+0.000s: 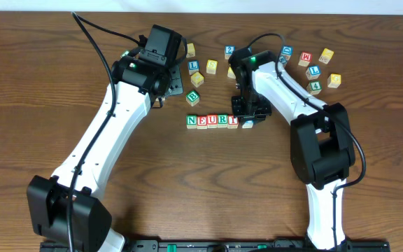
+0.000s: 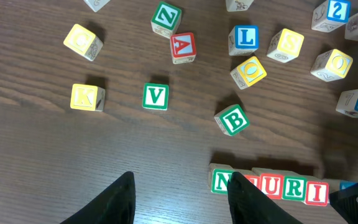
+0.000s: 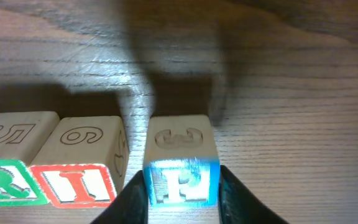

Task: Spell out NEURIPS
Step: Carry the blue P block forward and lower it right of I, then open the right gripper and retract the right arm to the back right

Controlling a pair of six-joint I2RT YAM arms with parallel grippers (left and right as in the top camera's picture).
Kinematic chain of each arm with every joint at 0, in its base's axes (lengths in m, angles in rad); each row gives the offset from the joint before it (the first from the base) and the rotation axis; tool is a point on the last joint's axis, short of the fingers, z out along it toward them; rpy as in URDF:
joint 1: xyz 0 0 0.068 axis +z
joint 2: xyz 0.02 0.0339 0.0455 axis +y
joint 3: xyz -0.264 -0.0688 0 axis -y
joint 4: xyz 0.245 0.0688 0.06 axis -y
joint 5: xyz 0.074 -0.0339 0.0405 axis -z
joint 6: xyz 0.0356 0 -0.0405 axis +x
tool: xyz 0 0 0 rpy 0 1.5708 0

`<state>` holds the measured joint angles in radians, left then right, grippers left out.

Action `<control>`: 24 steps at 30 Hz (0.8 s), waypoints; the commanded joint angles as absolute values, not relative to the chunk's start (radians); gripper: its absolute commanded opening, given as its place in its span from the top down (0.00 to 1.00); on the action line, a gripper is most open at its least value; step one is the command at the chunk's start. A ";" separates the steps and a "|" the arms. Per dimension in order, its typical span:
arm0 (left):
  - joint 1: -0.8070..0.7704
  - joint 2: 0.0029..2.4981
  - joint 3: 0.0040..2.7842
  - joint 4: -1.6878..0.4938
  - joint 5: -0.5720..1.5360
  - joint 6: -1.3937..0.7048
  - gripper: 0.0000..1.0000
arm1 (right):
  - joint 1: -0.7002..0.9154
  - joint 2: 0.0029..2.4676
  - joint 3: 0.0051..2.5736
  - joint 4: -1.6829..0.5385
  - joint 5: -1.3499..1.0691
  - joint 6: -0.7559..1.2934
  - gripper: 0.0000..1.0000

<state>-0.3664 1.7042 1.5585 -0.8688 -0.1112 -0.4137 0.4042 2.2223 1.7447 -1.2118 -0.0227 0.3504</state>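
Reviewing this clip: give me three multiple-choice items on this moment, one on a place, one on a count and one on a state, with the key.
1. Where is the blue P cube relative to the row of lettered cubes?
A. on top of it
B. far away from it
C. at its end, beside the I cube

2. How many cubes stand in the row, not counting the P cube?
A. three
B. five
C. seven

3. What is the right gripper doing?
A. shut on the P cube
B. open above the row
C. shut on nothing

Key:
1 C: the right wrist view shows it next to the red I, with a narrow gap between them.
2 B: the overhead view reads N, E, U, R, I.
3 A: its fingers press on both sides of the cube.
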 commanded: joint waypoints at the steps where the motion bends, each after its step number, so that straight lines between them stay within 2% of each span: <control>1: -0.363 1.714 1.555 -0.876 -0.121 -0.400 0.52 | 0.414 2.184 1.752 -1.214 -0.010 0.366 0.66; 7: -0.363 1.714 1.555 -0.876 -0.121 -0.400 0.53 | 0.414 2.184 1.752 -1.215 -0.022 0.366 0.64; 10: -0.363 1.714 1.555 -0.877 -0.121 -0.400 0.52 | 0.414 2.181 1.756 -1.219 -0.022 0.340 0.69; 15: -0.363 1.714 1.555 -0.885 -0.121 -0.400 0.53 | 0.395 2.139 1.778 -1.250 -0.022 0.330 0.68; 24: -0.363 1.714 1.555 -0.885 -0.121 -0.400 0.53 | 0.343 1.953 1.786 -1.231 -0.021 0.317 0.50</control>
